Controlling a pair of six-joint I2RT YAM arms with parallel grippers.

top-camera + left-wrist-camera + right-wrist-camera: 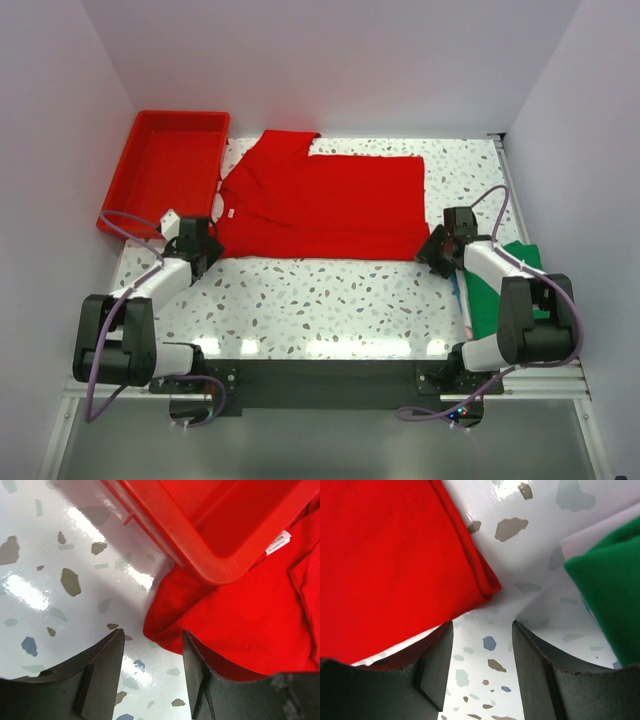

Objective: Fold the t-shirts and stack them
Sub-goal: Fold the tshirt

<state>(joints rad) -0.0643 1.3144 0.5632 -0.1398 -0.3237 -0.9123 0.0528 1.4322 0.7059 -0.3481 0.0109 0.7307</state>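
A bright red t-shirt (pixel 320 205) lies partly folded across the middle of the table, its neck with a white label (pixel 278 542) at the left. My left gripper (pixel 198 247) hovers at the shirt's near-left corner (pixel 165 630), open, with the shirt's edge and bare table between its jaws. My right gripper (pixel 438 250) sits at the shirt's near-right corner (pixel 487 582), open and empty too. A folded green t-shirt (pixel 510 285) rests on a stack at the right edge, beside the right arm, and shows in the right wrist view as green cloth (pixel 612 590).
A rigid red plastic tray (pixel 165 170) stands at the far left, its corner (pixel 215 565) touching the shirt's collar area. White walls close in the table on three sides. Speckled table surface (pixel 330 295) lies between the shirt and the arm bases.
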